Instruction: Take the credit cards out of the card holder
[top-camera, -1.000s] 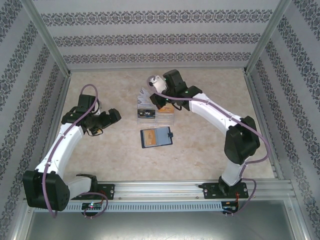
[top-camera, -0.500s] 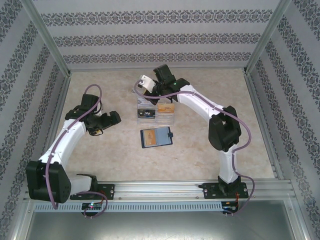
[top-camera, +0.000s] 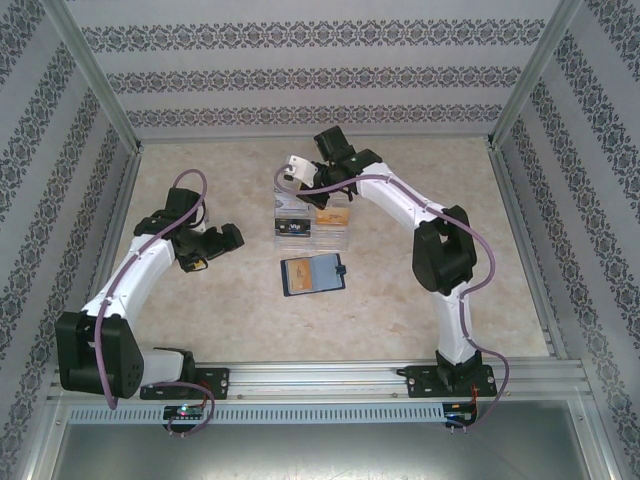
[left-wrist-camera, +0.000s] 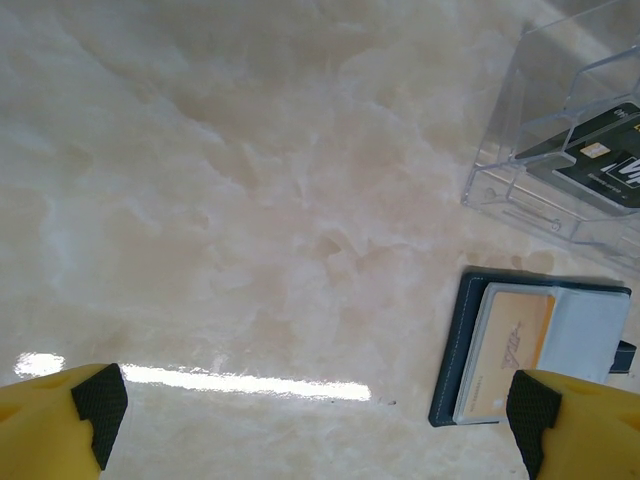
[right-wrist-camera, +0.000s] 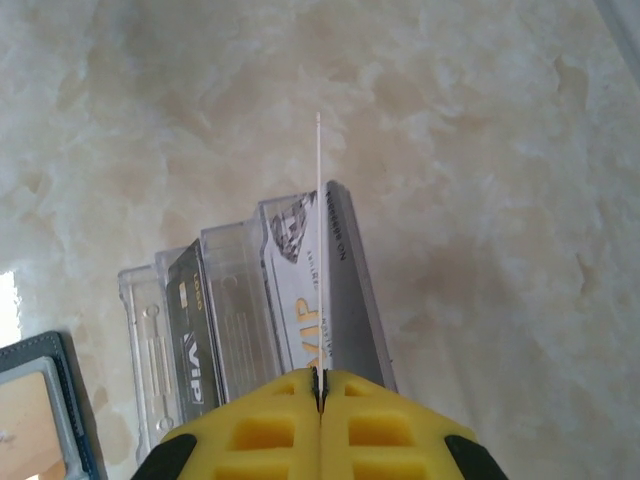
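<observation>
I'm driving two arms of matching build, the left arm and the right arm. Each has white tube links between chunky black joint housings. A purple cable trails back from each wrist to a black base plate. At the tool end, the left fingers are bright yellow with black textured pads on their inner faces. The right fingers are the same yellow, moulded with rectangular recesses.

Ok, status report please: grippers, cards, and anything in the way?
Left gripper open near card holder. Right gripper shut on pale card over clear box. Orange card in holder. Path unobstructed.
</observation>
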